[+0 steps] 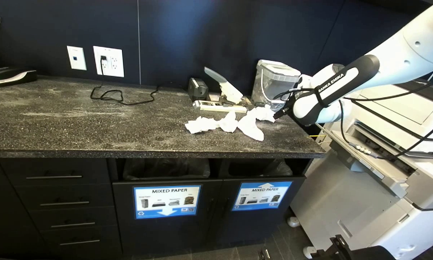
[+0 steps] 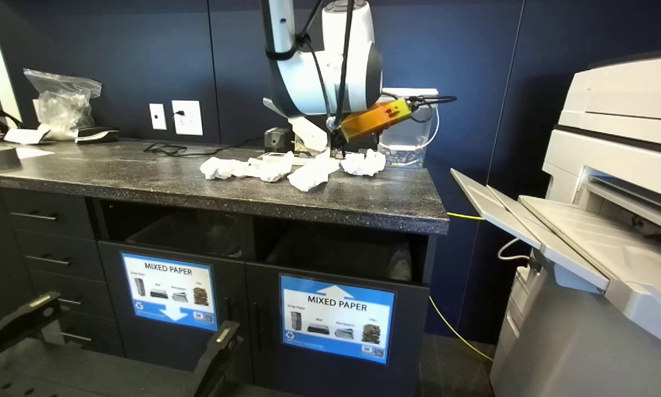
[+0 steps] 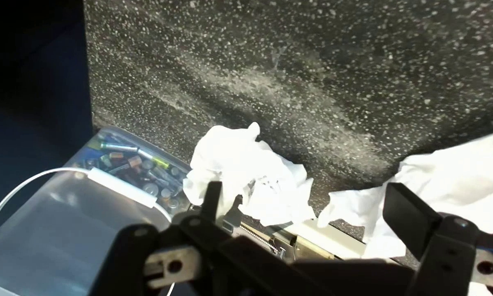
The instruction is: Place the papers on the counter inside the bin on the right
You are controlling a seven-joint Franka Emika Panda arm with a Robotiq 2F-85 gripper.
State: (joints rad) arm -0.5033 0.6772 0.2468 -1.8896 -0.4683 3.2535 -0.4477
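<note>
End effector (image 3: 306, 205) parted wide near the right-end paper (image 3: 246, 168), nothing gripped

Both fingers (image 3: 410, 222) stand spread, foremost in the wrist view, no sheet pinched between them. Papers (image 2: 313, 172) lie crumpled in a row on the table (image 1: 129, 130), towards its right end as both exterior views show it; the row runs roughly parallel to the front edge. Target bin (image 2: 336, 253) is the right-hand slot, below the front edge and close to the front right corner.

Governing relation: from my fingers the right-end paper lies on the front-edge side, and off-centre in the gap towards the table's right end. One finger overlaps it in the wrist view, the other overlaps the next paper (image 3: 452, 176). The gap spans roughly along the front edge. Right-end paper is compact, no clear long axis. Contact with either finger: cannot tell.

Judgement: I read this as the approach to a grasp. I would shift towards the right end until the fingers straddle one paper only, then advance and clench. Risks: snagging the next paper, or knocking the tub (image 3: 65, 230), which stands just beside the right-end paper towards the back right corner.
</note>
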